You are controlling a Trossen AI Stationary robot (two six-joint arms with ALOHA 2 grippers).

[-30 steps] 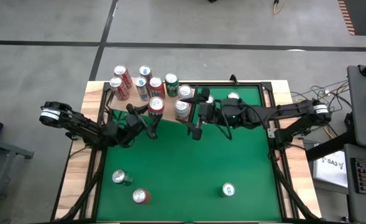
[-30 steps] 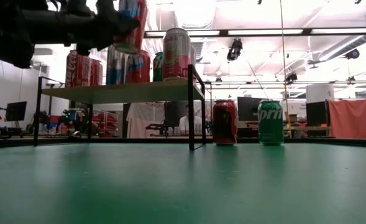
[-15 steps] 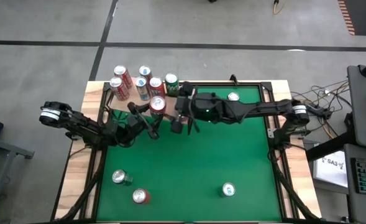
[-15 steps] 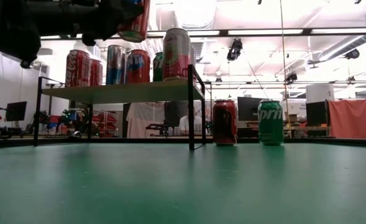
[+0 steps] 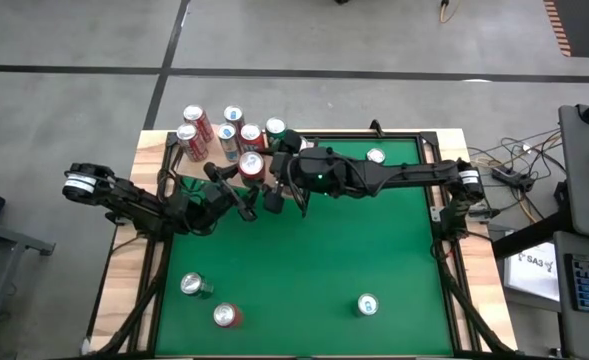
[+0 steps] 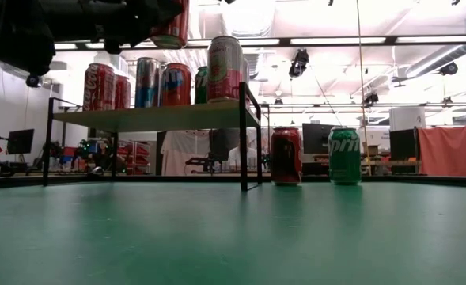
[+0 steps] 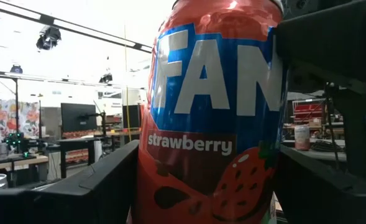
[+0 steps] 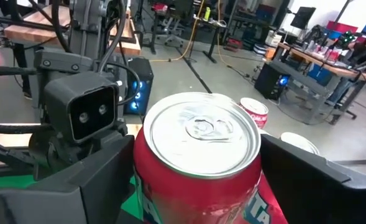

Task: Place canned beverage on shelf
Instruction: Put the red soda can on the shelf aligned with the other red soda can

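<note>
Inspector: Position of the strawberry soda can (image 5: pixel 251 165)?

Assessor: Held upright in the air over the shelf (image 5: pixel 187 170), which stands at the far left corner of the surface (image 5: pixel 304 260). In the low view the can (image 6: pixel 172 24) is raised clear of the board (image 6: pixel 161 117), and its base does not touch the board.

Inspector: Left gripper (image 5: pixel 242 185)?

Assessor: Pinching that can. Its wrist view shows a dark finger (image 7: pixel 102 186) against each side of the label (image 7: pixel 214 124).

Inspector: Right gripper (image 5: pixel 269 185)?

Assessor: Reached across from the right edge to the same can. It is spread wide, with one finger (image 8: pixel 77 186) on either side of the can's silver top (image 8: pixel 201 134). Whether the fingers press the can cannot be told.

Inspector: Shelf contents?

Assessor: Eight cans (image 5: pixel 229 138) standing upright, most grouped toward the far edge of the shelf.

Inspector: Anything else on the surface?

Assessor: Three loose cans (image 5: pixel 226 316) near the near edge, and two cans (image 5: pixel 375 155) at the far edge. The low view shows a red can (image 6: pixel 286 156) and a green can (image 6: pixel 344 156) standing just past the shelf's dark end panel (image 6: pixel 243 134).
</note>
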